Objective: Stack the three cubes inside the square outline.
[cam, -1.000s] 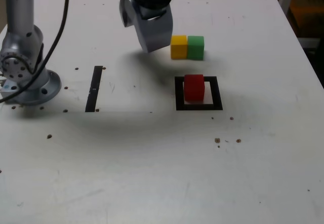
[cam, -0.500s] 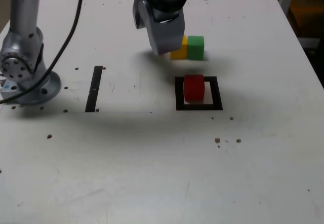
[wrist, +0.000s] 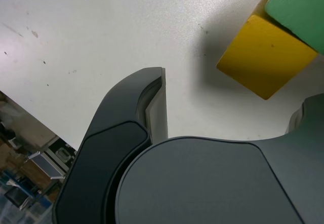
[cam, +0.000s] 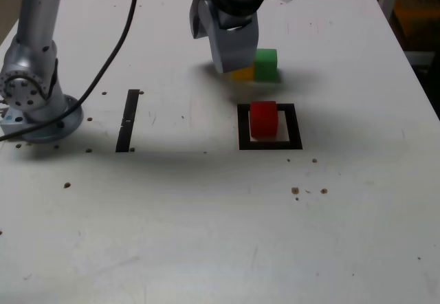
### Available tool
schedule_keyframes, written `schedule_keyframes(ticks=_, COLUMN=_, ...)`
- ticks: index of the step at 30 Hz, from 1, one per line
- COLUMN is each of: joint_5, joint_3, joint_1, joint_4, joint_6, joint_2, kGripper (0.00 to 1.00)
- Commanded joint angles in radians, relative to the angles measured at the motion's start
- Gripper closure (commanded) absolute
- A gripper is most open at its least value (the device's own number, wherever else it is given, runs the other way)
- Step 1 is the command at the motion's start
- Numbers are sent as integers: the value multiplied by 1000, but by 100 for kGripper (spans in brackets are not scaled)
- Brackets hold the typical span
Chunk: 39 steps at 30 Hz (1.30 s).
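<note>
The red cube [cam: 262, 120] stands inside the black square outline [cam: 243, 128]. Behind it the green cube [cam: 265, 64] rests on the table, touching the yellow cube [cam: 242, 74] on the exterior view's left. My gripper [cam: 232, 63] hangs over the yellow cube and hides most of it there. In the wrist view the gripper [wrist: 233, 89] is open. The yellow cube [wrist: 266, 54] lies just beyond the gap between the fingers [wrist: 152, 102], with the green cube [wrist: 298, 6] behind it. Nothing is held.
A narrow black strip [cam: 128, 120] lies on the white table at the exterior view's left. Beside it stands the arm's silver base [cam: 34, 104] with a black cable [cam: 110, 39] hanging across. Small dark specks [cam: 295, 190] dot the table.
The gripper has moved toward the exterior view's right and lower, from beside the yellow cube to over it, covering most of it. The cubes have not moved.
</note>
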Motion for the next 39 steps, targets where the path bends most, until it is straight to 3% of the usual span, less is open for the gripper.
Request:
schedule_keyframes(ticks=1, joint_5=-3, joint_3=-5, joint_1=1, joint_4=-1, joint_6=1, joint_2=7, kGripper=7)
schedule_keyframes(ticks=18, joint_5=-24, joint_3=-13, joint_1=3, joint_4=-19, joint_6=3, joint_2=53, kGripper=9)
schedule_keyframes(ticks=30, joint_5=-80, joint_3=-26, joint_1=3, joint_4=-27, joint_6=8, joint_2=65, kGripper=14)
schedule_keyframes(ticks=39, joint_5=-80, joint_3=-32, joint_1=7, joint_4=-33, joint_6=10, joint_2=68, kGripper=14)
